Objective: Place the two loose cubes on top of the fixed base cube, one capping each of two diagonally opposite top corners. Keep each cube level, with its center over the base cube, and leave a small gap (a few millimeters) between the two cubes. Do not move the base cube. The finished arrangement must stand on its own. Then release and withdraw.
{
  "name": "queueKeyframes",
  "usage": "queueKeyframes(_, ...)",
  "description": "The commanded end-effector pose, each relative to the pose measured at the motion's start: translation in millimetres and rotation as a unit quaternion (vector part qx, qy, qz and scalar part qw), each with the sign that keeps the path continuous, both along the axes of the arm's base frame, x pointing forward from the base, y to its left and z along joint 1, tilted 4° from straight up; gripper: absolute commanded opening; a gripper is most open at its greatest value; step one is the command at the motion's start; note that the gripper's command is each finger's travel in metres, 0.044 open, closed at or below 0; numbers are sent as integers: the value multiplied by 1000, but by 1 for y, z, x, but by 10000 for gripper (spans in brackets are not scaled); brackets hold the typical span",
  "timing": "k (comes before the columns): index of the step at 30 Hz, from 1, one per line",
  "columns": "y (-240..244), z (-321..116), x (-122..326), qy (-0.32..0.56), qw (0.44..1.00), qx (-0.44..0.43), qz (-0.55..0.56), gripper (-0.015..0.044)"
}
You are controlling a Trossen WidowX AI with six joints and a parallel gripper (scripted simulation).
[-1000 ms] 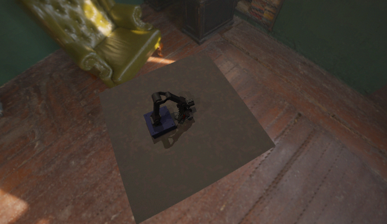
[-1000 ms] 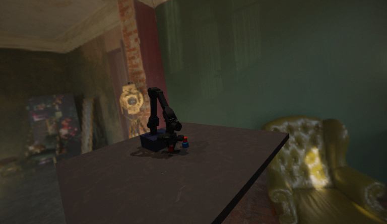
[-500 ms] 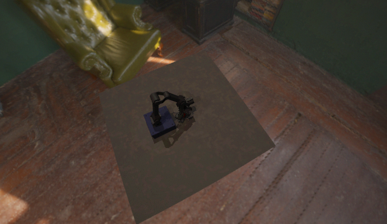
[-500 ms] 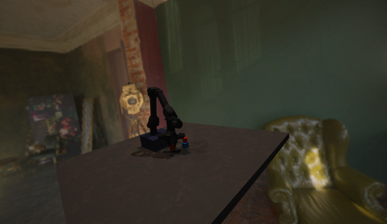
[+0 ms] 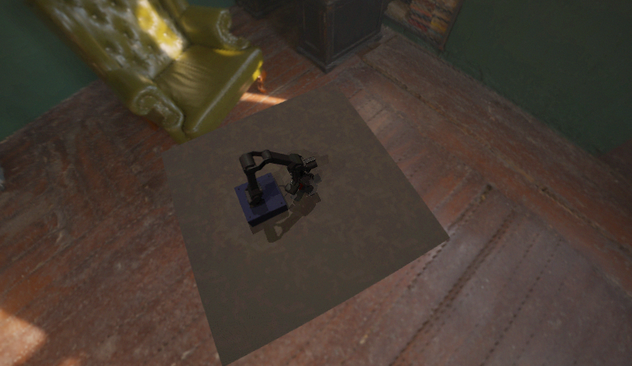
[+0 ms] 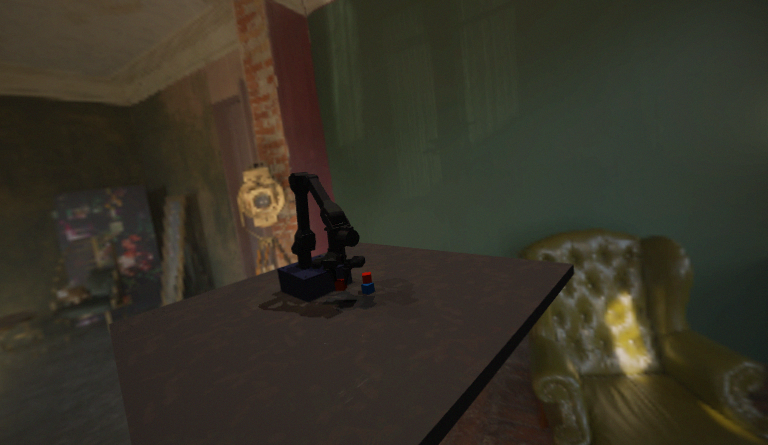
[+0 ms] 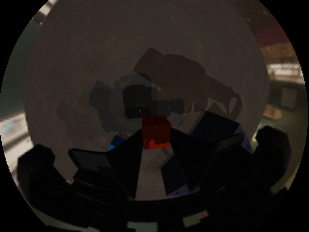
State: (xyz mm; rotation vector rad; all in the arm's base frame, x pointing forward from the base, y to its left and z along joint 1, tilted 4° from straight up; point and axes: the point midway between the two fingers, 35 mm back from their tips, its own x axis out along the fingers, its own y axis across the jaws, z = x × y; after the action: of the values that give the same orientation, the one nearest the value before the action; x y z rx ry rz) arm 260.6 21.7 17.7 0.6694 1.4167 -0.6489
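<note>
The robot arm [image 5: 279, 158] [image 6: 322, 197] is black, with chunky rounded joints and slim links. It stands on a dark blue square block [image 5: 275, 206] [image 6: 291, 283] with small screws near its corners. The hand [image 7: 154, 130] has dark, wedge-shaped fingers.
</note>
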Motion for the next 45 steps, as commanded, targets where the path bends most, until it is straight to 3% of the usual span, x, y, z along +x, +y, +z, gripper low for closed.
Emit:
queueKeyframes(1,-1,8,0,-3,1000,4,-7,105)
queueKeyframes(31,-9,65,-15,-16,999,19,-38,105)
queueKeyframes(45,23,66,6,-17,1000,17,9,105)
